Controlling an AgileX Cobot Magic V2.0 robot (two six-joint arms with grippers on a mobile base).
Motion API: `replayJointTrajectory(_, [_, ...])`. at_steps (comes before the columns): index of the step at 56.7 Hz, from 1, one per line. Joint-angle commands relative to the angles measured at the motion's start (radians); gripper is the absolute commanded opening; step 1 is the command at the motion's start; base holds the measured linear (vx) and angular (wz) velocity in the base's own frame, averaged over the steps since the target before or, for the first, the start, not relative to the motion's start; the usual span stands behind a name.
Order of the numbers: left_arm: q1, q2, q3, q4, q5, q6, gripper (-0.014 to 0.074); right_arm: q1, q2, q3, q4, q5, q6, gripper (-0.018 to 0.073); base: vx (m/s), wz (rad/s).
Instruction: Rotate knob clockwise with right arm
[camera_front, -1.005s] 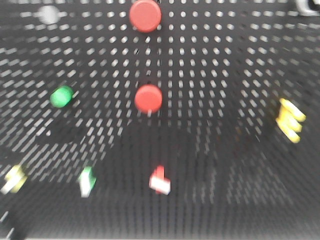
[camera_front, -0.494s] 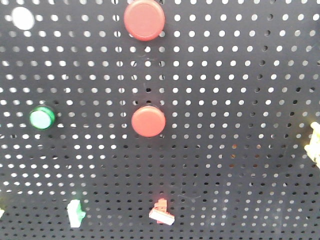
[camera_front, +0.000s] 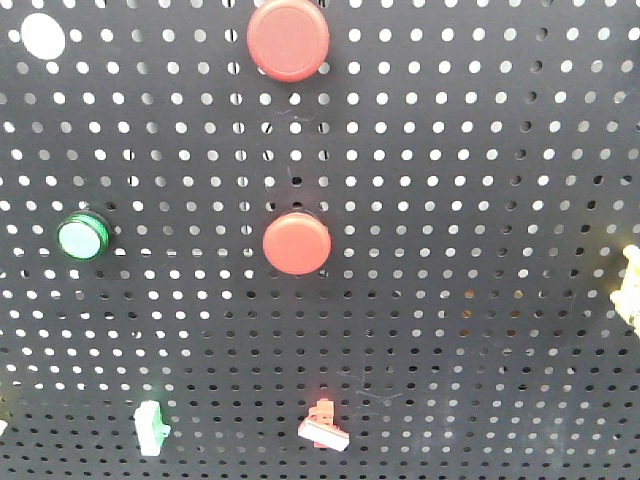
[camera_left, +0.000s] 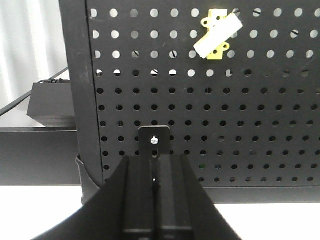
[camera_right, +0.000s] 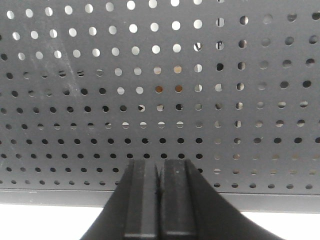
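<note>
The front view shows a black pegboard (camera_front: 450, 150) with two red round buttons (camera_front: 288, 38) (camera_front: 296, 242), a green round button (camera_front: 82, 236) and a white round piece (camera_front: 43, 36) at the top left. I cannot tell which of these is the knob. Neither gripper shows in the front view. My right gripper (camera_right: 160, 162) is shut and empty, facing a bare low part of the pegboard (camera_right: 225, 60) just above its bottom rail. My left gripper (camera_left: 156, 162) is shut and empty, low in front of the board's left end.
Small toggle pieces sit low on the board: a green one (camera_front: 150, 428), a red one (camera_front: 323, 425) and a yellow one (camera_front: 631, 285) at the right edge. The left wrist view shows a yellow-and-white switch (camera_left: 217, 34), a small screwed bracket (camera_left: 154, 140) and a black box (camera_left: 50, 102) behind the board.
One second ago the front view was blurred and showed more of the board. It has since steadied closer in, with the yellow piece at the right edge. Nothing differs from half a second ago.
</note>
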Motion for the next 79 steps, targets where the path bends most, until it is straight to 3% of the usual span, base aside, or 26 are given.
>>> replayJointTrajectory(1, [-0.006, -0.010, 0.011, -0.004, -0.086, -0.005, -0.0006, -0.005, -0.007, -0.019, 0.016, -0.147, -0.006, -0.0009, 0.00, 0.00])
replayJointTrajectory(8, [-0.006, -0.010, 0.011, -0.004, -0.086, -0.005, -0.0006, -0.004, -0.005, -0.186, 0.027, -0.003, -0.013, -0.0009, 0.00, 0.00])
replayJointTrajectory(13, [-0.006, -0.010, 0.011, -0.004, -0.086, -0.005, -0.0006, -0.004, 0.037, -0.383, -0.003, 0.118, -0.079, -0.0009, 0.00, 0.00])
replayJointTrajectory(26, [-0.006, -0.010, 0.011, -0.004, -0.086, -0.005, -0.0006, -0.004, 0.368, -0.964, -0.009, 0.256, -0.256, -0.0009, 0.00, 0.00])
replayJointTrajectory(31, [-0.006, -0.010, 0.011, -0.004, -0.086, -0.005, -0.0006, -0.004, 0.515, -1.171, -0.006, 0.305, -0.266, -0.0009, 0.00, 0.00])
replayJointTrajectory(40, [-0.006, -0.010, 0.011, -0.004, -0.086, -0.005, -0.0006, -0.004, 0.671, -1.361, 0.075, 0.359, -0.242, -0.0009, 0.00, 0.00])
replayJointTrajectory(50, [-0.006, -0.010, 0.011, -0.004, -0.086, -0.005, -0.0006, 0.000, 0.737, -1.386, 0.200, 0.355, -0.250, -0.0009, 0.00, 0.00])
replayJointTrajectory(55, [-0.006, -0.010, 0.011, -0.004, -0.086, -0.005, -0.0006, 0.038, 0.769, -1.386, 0.235, 0.365, -0.389, -0.0009, 0.00, 0.00])
replayJointTrajectory(64, [-0.006, -0.010, 0.011, -0.004, -0.086, -0.005, -0.0006, 0.155, 0.826, -1.386, 0.261, 0.380, -0.841, -0.0009, 0.00, 0.00])
replayJointTrajectory(69, [-0.006, -0.010, 0.011, -0.004, -0.086, -0.005, -0.0006, 0.197, 0.842, -1.386, 0.259, 0.384, -1.025, -0.0008, 0.00, 0.00])
replayJointTrajectory(73, [-0.006, -0.010, 0.011, -0.004, -0.086, -0.005, -0.0006, 0.208, 0.850, -1.386, 0.255, 0.378, -1.078, -0.0006, 0.00, 0.00])
replayJointTrajectory(79, [-0.006, -0.010, 0.011, -0.004, -0.086, -0.005, -0.0006, 0.209, 0.858, -1.386, 0.243, 0.360, -1.072, 0.0010, 0.00, 0.00])
